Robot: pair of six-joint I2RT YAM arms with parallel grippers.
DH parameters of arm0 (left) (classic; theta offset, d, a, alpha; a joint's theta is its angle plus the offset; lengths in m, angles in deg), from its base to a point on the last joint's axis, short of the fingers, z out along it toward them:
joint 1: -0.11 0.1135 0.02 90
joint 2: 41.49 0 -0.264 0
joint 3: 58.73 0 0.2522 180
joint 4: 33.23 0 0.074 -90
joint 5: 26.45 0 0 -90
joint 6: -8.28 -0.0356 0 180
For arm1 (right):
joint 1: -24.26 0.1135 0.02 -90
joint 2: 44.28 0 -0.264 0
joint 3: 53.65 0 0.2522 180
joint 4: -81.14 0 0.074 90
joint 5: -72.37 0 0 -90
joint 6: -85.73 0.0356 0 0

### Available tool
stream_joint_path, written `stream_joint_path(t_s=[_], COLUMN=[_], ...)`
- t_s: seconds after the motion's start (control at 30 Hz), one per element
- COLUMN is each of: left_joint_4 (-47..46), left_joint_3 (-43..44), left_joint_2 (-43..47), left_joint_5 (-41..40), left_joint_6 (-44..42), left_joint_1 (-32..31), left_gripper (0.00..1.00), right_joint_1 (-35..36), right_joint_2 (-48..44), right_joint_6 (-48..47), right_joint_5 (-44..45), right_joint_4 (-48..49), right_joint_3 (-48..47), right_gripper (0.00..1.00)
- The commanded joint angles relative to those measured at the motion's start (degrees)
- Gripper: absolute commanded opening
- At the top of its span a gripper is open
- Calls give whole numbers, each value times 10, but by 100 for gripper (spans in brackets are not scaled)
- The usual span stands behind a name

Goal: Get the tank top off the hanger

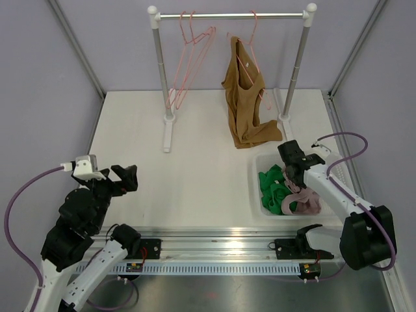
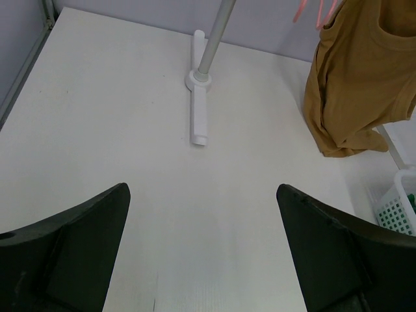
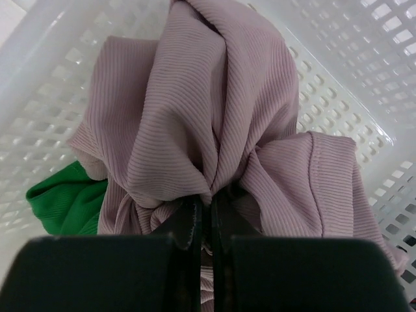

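The right gripper (image 3: pixel 203 211) sits down inside the white basket (image 3: pixel 338 78), its two fingers drawn almost together with only a thin slit between them, pinching a gathered fold of a mauve ribbed garment (image 3: pixel 195 117). The cloth bunches up around the pinch, and a green garment (image 3: pixel 65 201) lies beside it in the same basket. The left gripper (image 2: pixel 201 190) hangs above the bare white table (image 2: pixel 97 117) with its fingers spread wide, gripping and touching nothing. The brown tank top (image 1: pixel 246 97) is well apart from both grippers. It hangs on a pink hanger (image 1: pixel 253 29) from the rack rail (image 1: pixel 227 14), its lower edge crumpled on the table near the rack's right post.
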Motion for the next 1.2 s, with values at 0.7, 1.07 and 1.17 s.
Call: stream_joint_path(t_s=[0.7,1.07,1.17], left_joint_4=[65,171,168], left_joint_3=[111,189,184], left_joint_2=[-135,-188,-189], left_joint_5=[-1,26,40], left_joint_6=[-29,-43,-42], left_joint_1=[158,155,155], left_gripper=[99,99,99], right_joint_1=[-3,-3,-3], right_joint_2=[-184,-249,-279], right_joint_6=[-371,-438,-441], right_joint_5=[-215,-207,-235], right_joint_4=[-150,-225,-211], right_joint_3=[-362,-430,-406], right_gripper=[100,99,100])
